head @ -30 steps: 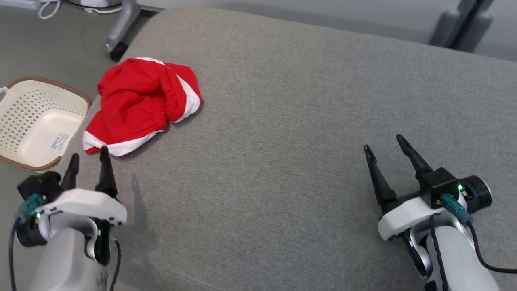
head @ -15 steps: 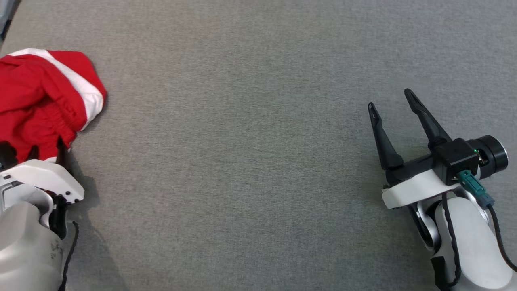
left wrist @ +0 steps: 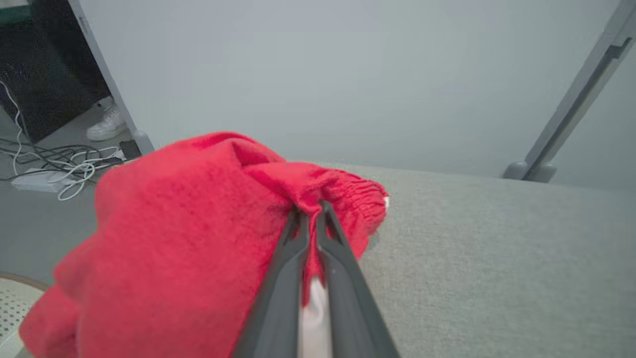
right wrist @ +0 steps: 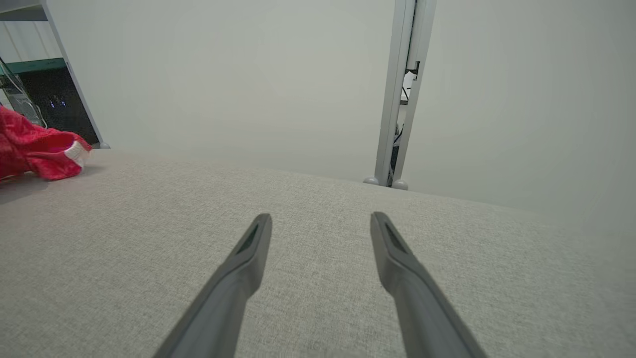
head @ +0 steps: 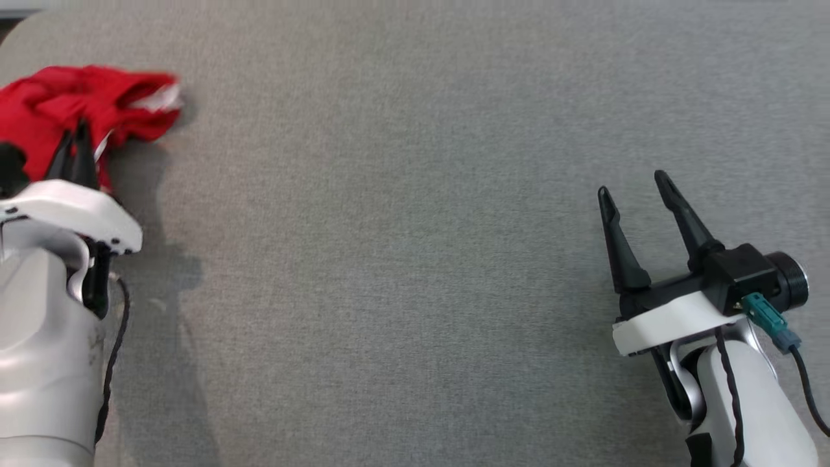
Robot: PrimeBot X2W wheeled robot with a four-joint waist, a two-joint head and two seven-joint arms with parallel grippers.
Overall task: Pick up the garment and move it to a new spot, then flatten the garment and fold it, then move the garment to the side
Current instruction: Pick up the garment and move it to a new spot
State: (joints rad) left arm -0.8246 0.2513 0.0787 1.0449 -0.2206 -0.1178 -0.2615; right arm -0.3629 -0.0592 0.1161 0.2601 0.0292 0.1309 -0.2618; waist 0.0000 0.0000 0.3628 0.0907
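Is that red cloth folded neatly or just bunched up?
Bunched up: the garment is a crumpled heap with no flat folds, pinched in the shut left gripper.

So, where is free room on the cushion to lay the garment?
The cushion is bare from the garment across to the right claw. Crowded only at far left, where the left claw pinches the garment.
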